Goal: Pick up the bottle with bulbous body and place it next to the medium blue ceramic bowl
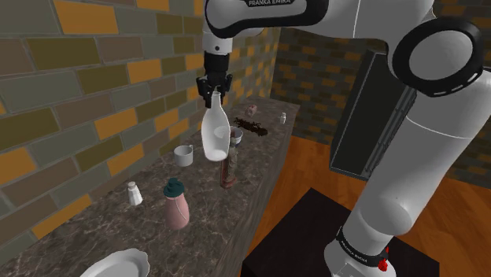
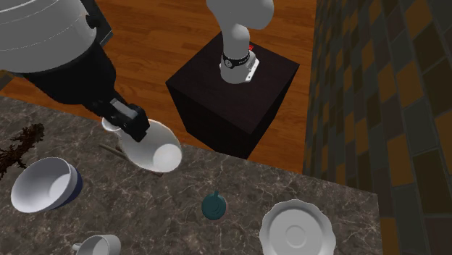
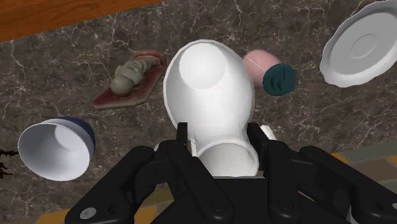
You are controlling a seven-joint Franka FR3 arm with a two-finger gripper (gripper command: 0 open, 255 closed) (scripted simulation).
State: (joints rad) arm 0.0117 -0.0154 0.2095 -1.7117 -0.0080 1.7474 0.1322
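Observation:
A white bottle with a bulbous body (image 1: pixel 214 132) hangs upright above the dark marble counter (image 1: pixel 94 228), clear of it. My black gripper (image 1: pixel 214 88) is shut on its narrow neck from above. In the wrist view the fingers (image 3: pixel 183 137) clasp the neck on both sides, and the bottle (image 3: pixel 207 89) widens away from the gripper (image 3: pixel 221 143). The bowl (image 3: pixel 57 146), blue outside and white inside, stands upright on the counter off to one side of the bottle. In the second exterior view the bowl (image 2: pixel 43 185) sits left of the held bottle (image 2: pixel 148 145) and gripper (image 2: pixel 130 122).
On the counter are a pink bottle with a teal cap (image 1: pixel 177 203), a white plate (image 1: pixel 118 264), a white cup (image 1: pixel 183 154), a small shaker (image 1: pixel 134 193), a reddish board holding a greenish lump (image 3: pixel 130 79) and dark twigs (image 1: pixel 252 126). A brick wall runs behind.

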